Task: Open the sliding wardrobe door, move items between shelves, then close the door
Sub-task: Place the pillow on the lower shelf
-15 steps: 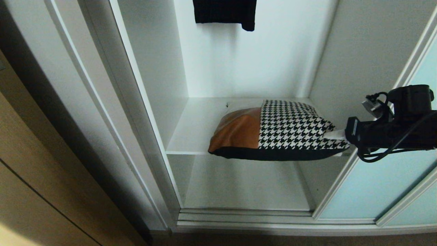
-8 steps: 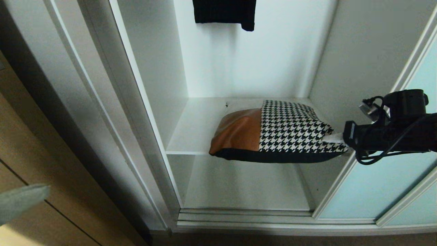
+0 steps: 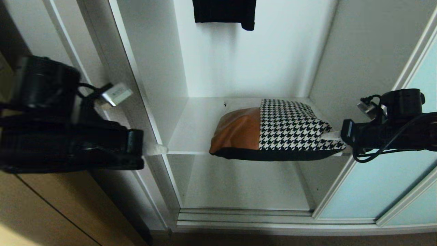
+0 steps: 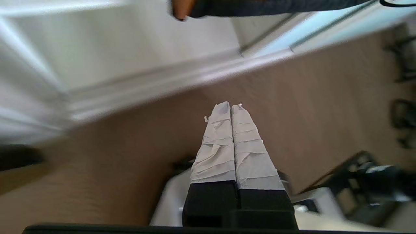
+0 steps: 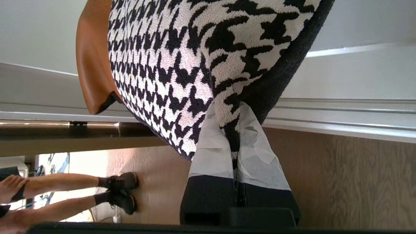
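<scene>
My right gripper (image 3: 336,136) sits at the right end of the cushion (image 3: 276,131), pinching that corner between its pads (image 5: 211,152). The cushion lies across the front edge of the upper shelf (image 3: 194,126), overhanging the lower shelf (image 3: 239,184) beneath it. The sliding wardrobe door (image 3: 375,184) stands to the right, behind my right arm. A garment (image 3: 223,12) hangs above, toward the back. My left gripper (image 3: 155,149), pressed together, is out in front of the wardrobe's left upright, left of the cushion and apart from it.
</scene>
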{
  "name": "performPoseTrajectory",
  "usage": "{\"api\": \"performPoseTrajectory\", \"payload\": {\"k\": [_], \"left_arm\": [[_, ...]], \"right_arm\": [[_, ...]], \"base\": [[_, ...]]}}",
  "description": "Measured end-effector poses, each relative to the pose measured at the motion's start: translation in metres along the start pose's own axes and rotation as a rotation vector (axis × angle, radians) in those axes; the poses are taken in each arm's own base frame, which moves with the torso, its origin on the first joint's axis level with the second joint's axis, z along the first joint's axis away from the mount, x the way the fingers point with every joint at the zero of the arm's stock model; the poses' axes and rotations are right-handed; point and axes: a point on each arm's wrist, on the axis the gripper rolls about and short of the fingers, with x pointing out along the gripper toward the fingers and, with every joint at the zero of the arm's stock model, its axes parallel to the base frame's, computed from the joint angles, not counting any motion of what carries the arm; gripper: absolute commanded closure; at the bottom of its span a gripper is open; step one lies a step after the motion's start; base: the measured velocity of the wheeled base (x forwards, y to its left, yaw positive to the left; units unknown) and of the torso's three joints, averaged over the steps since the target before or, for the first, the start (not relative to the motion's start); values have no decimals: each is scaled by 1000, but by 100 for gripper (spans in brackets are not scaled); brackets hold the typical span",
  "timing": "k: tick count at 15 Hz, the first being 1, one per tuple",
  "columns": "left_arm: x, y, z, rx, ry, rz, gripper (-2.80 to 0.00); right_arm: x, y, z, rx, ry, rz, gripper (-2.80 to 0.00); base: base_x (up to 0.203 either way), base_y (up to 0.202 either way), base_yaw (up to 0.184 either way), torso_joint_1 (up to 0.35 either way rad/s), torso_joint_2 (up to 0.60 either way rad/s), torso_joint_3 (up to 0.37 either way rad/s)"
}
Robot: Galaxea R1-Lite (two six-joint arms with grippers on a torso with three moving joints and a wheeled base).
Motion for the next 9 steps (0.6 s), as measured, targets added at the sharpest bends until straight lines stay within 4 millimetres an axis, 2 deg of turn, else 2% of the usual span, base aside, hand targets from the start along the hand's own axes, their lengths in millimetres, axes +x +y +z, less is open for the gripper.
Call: {"api": "performPoseTrajectory", "payload": {"k": [1, 2, 6, 9], "left_arm": [[20, 0, 5, -27, 31, -12, 0], [40, 1, 9, -56, 60, -19, -280], [112, 17, 18, -167, 108, 16, -280], [155, 30, 20, -204, 106, 25, -280]], "right_arm": [[1, -1, 0, 1, 1, -1, 0], [1, -1, -1, 2, 6, 4, 0], [3, -3, -2, 6, 20, 20, 0], [2, -4, -1, 7, 17, 18, 0]], "base": [[0, 0, 0, 0, 0, 0], [0, 0, 0, 0, 0, 0], [0, 0, 0, 0, 0, 0], [0, 0, 0, 0, 0, 0]]}}
